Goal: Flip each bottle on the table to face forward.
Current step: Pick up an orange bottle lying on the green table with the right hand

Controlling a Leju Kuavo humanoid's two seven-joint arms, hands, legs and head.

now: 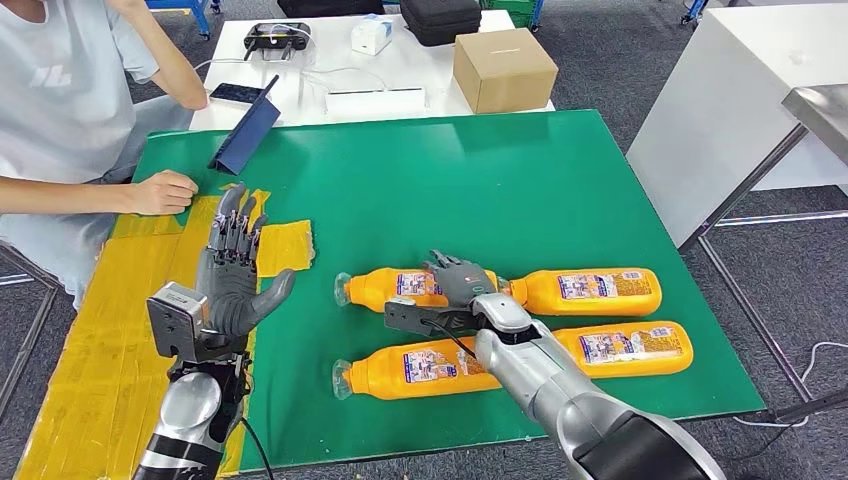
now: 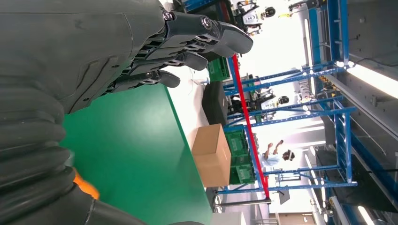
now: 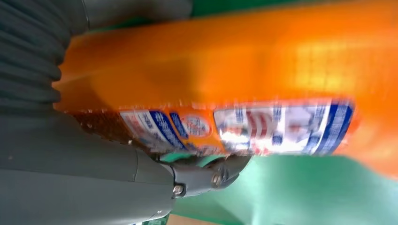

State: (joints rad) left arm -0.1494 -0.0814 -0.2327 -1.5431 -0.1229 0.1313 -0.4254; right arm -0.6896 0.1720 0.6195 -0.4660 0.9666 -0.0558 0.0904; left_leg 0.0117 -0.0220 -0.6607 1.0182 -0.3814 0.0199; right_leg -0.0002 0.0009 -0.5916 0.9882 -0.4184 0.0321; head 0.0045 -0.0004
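Several orange bottles with white-and-blue labels lie on their sides in two rows on the green table (image 1: 420, 180). My right hand (image 1: 460, 280) reaches over the far-left bottle (image 1: 375, 288) and grips it around the label. Up close, that bottle (image 3: 225, 75) lies against the palm with my thumb (image 3: 206, 178) along its near side. The far-right bottle (image 1: 590, 288), near-left bottle (image 1: 410, 370) and near-right bottle (image 1: 625, 348) lie untouched. My left hand (image 1: 232, 275) is raised over the table's left side, fingers (image 2: 206, 37) spread, holding nothing.
A person sits at the left with a hand (image 1: 165, 192) resting on the table. Yellow tape patches (image 1: 285, 245) cover the left part. A blue folder (image 1: 245, 130) stands at the far left corner. A cardboard box (image 1: 503, 68) sits on the white table behind.
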